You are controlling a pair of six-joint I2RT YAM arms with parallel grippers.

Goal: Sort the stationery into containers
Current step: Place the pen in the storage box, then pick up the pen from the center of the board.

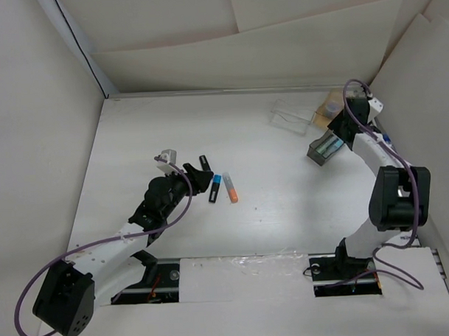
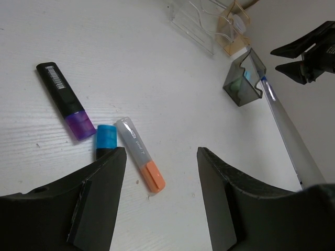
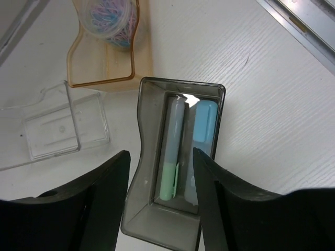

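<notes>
At table (image 1: pixel 285 203) centre-left: left gripper (image 2: pixel 159 154) hovers with jaws spread, nothing between them. Just ahead of it lie three markers, close together: black marker with purple end (image 2: pixel 64 99), black marker with blue cap (image 2: pixel 106 138), pale grey marker with orange end (image 2: pixel 140 153); the latter two touch.

Far right: right gripper (image 3: pixel 157 154) sits over the smoky grey rectangular plastic box (image 3: pixel 146 115), jaws apart, pinching nothing. Inside the box, side by side: pale marker with green end (image 3: pixel 172 151) and light-blue marker (image 3: pixel 204 123). The clear plastic box (image 3: pixel 63 128) and the translucent tan-orange box (image 3: pixel 144 47), which holds coloured paper clips (image 3: pixel 110 18), stand just beyond.
</notes>
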